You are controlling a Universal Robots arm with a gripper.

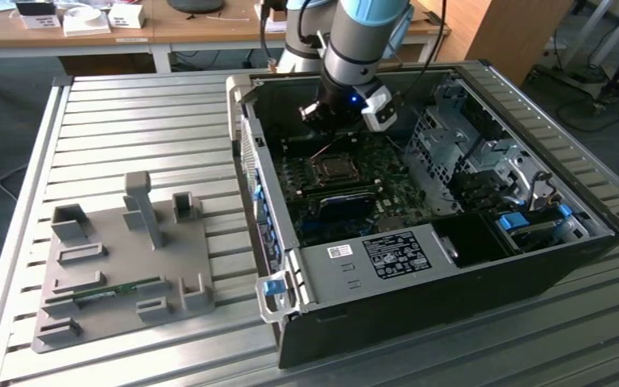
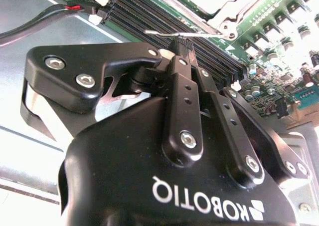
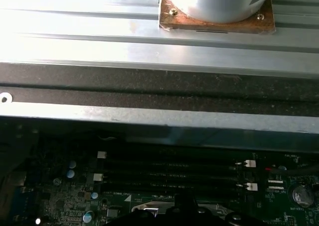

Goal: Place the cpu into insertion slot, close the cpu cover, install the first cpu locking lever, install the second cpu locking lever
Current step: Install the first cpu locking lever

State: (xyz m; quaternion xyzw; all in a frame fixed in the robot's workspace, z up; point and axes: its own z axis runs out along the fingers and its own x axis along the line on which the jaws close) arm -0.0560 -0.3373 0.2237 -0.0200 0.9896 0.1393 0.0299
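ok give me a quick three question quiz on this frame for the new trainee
1. True or false: the gripper is outside the computer case.
2. In the second wrist view, the gripper is closed on: A nothing; B a memory stick; C a red cable.
3. Fill in: the grey fixture tray sits on the exterior view's ____ of the case.
Key: 1 false; 2 A; 3 left.
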